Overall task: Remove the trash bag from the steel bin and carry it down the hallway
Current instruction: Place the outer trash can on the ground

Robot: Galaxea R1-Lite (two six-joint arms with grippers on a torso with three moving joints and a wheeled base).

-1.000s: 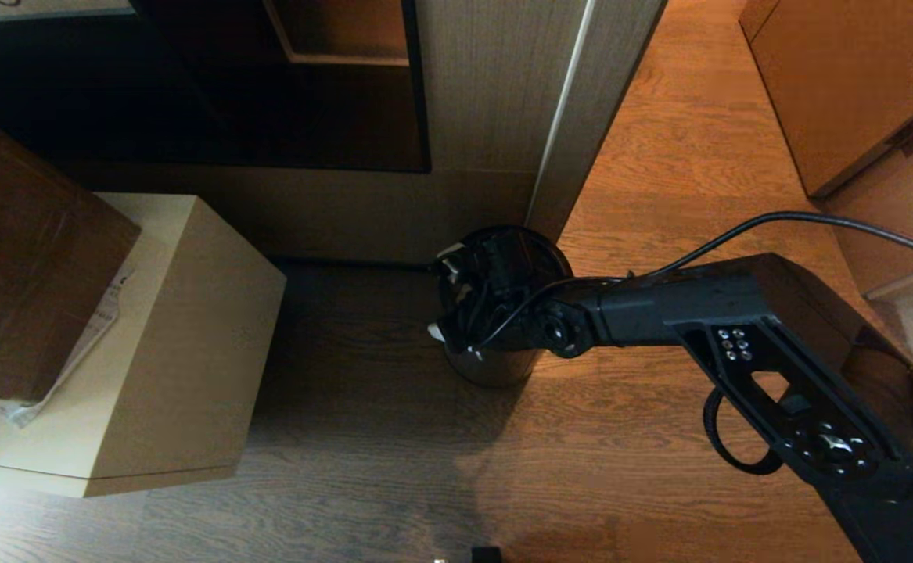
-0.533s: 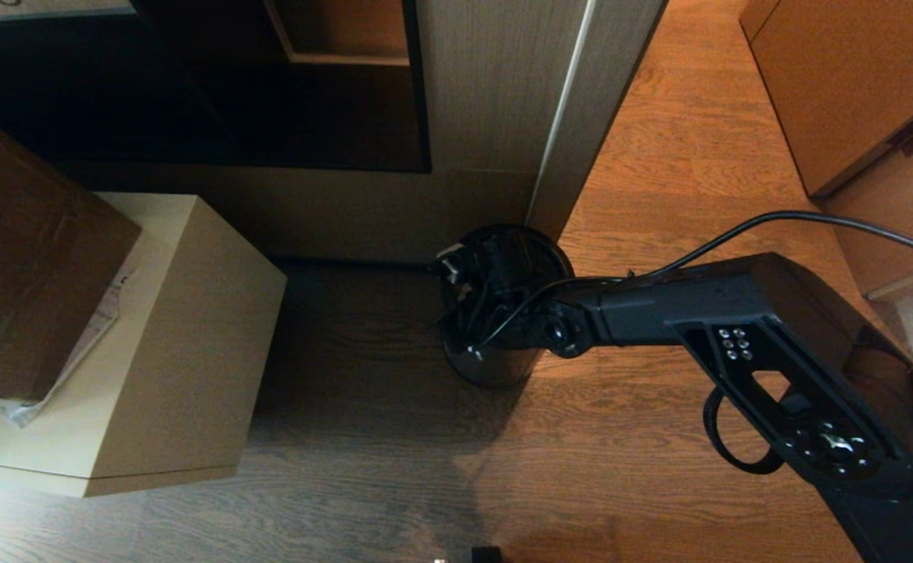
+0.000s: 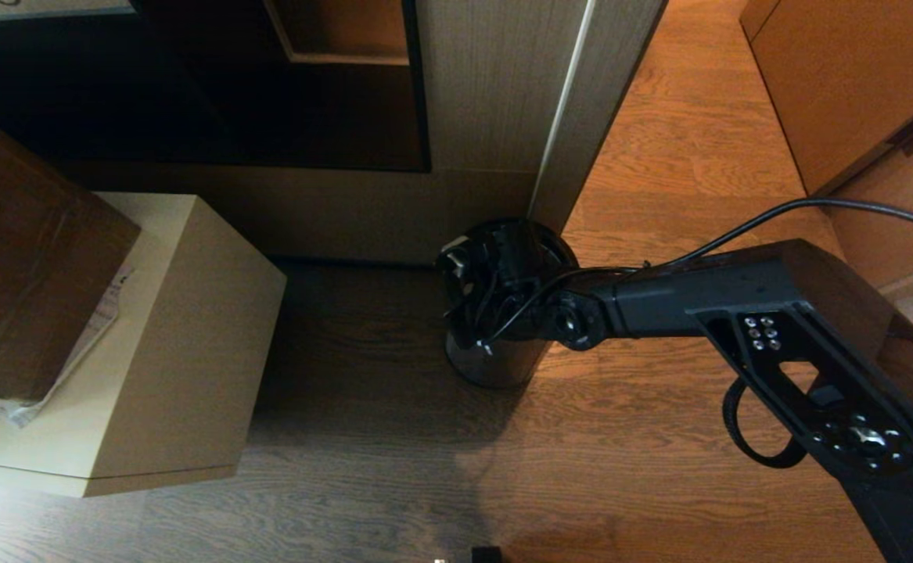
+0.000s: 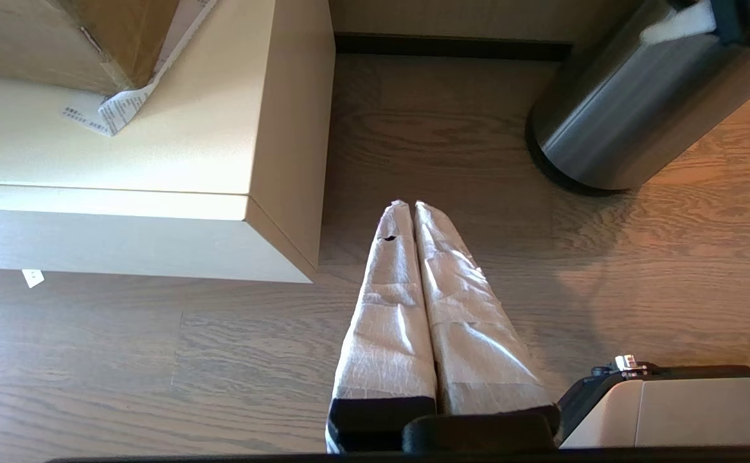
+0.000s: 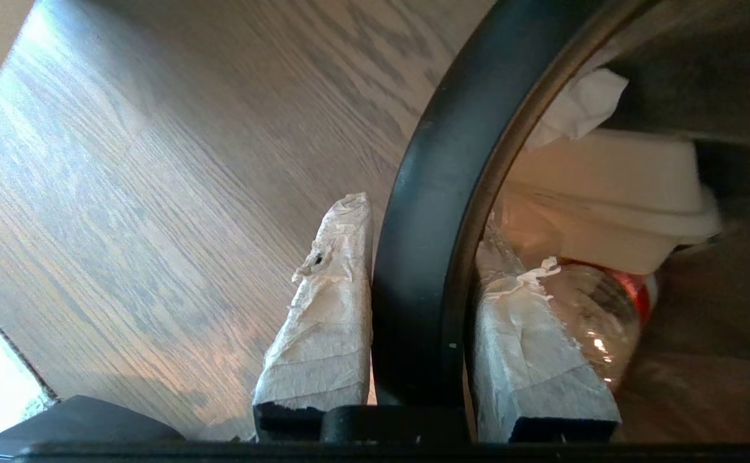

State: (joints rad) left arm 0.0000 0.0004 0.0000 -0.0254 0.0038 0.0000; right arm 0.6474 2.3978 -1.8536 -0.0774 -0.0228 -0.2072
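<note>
The steel bin stands on the wood floor against a cabinet corner and leans in the left wrist view. My right gripper reaches over its top. In the right wrist view the right gripper is shut on the bin's thick black rim, one taped finger outside and one inside. The inner finger presses against the trash bag, crinkled clear plastic over a white container and something red. My left gripper hangs shut and empty over the floor. The hallway is partly in view.
A pale low cabinet with a brown cardboard box on it stands left of the bin. A dark shelf unit and its wood side panel rise behind it. Another cabinet stands at the far right.
My right arm has lifted a little, and the bin's top has come up and toward the cabinet with it. A white scrap at the bin's near rim no longer shows.
</note>
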